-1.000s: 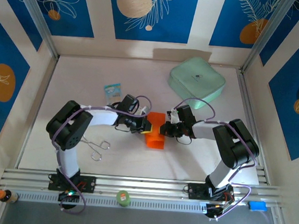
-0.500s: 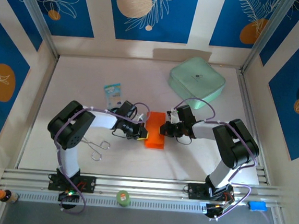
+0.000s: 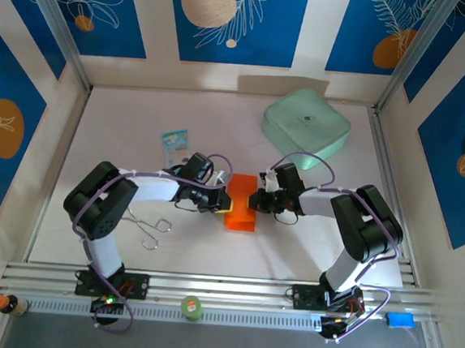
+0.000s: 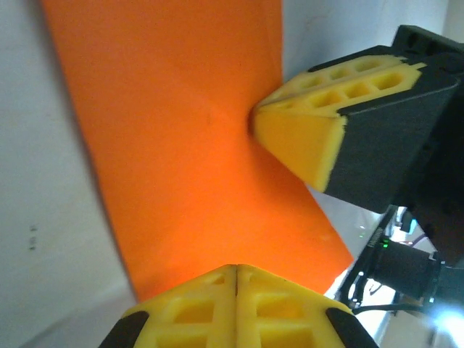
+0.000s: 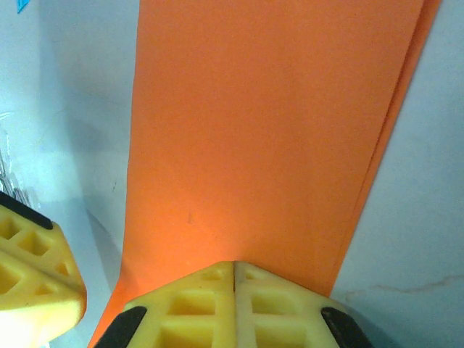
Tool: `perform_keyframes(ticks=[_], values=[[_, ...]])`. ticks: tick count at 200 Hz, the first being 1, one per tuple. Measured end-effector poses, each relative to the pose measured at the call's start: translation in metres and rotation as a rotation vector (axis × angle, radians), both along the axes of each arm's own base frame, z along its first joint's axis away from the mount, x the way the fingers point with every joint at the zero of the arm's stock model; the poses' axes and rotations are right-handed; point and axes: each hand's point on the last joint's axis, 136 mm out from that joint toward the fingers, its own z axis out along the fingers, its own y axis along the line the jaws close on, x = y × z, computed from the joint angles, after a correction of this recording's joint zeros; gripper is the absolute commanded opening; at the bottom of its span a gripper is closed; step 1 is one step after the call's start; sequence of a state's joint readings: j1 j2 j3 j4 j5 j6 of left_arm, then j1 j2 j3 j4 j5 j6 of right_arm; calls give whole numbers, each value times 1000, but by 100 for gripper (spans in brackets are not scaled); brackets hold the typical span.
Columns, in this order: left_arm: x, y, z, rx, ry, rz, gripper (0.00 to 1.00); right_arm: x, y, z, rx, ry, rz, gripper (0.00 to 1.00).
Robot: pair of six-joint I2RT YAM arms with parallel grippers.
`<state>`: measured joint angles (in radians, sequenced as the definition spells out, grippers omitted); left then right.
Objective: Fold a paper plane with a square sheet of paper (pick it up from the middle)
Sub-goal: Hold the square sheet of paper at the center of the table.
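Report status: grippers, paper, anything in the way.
Left gripper shut, tip on paper, left edge. Right gripper shut, tip on right edge. Paper folded, on table. Packet, box well clear.

place: robot lab test cell | bench: white tabletop [image 3: 140, 117] beneath the left gripper [image 3: 225, 199] and right gripper [image 3: 252, 200] | walls: blue leaf-print panels [image 3: 238, 20] ahead of and to both sides of the grippers | frame: aluminium posts [image 3: 54, 24] at the far corners; aluminium rails [image 3: 222, 291] behind the grippers, carrying the bolted arm bases [image 3: 110, 284]
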<state>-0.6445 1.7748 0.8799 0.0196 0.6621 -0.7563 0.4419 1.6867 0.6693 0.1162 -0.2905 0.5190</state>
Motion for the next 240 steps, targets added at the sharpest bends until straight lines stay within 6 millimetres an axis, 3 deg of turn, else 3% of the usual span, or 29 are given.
perform_keyframes(ticks=[36,73,166,211,240], values=[[-6,-9,-3,-29,28,-6,6,0,0,0,0,0,0,0],[-23,3,-31,1,80,-2,6,0,0,0,1,-2,0,0],[-32,15,-21,27,19,-22,9,0,0,0,0,-5,-2,0],[-22,5,-1,-24,-14,-5,10,0,0,0,0,-5,-2,0],[-22,-1,-5,-45,8,-6,10,0,0,0,-1,-5,-2,0]])
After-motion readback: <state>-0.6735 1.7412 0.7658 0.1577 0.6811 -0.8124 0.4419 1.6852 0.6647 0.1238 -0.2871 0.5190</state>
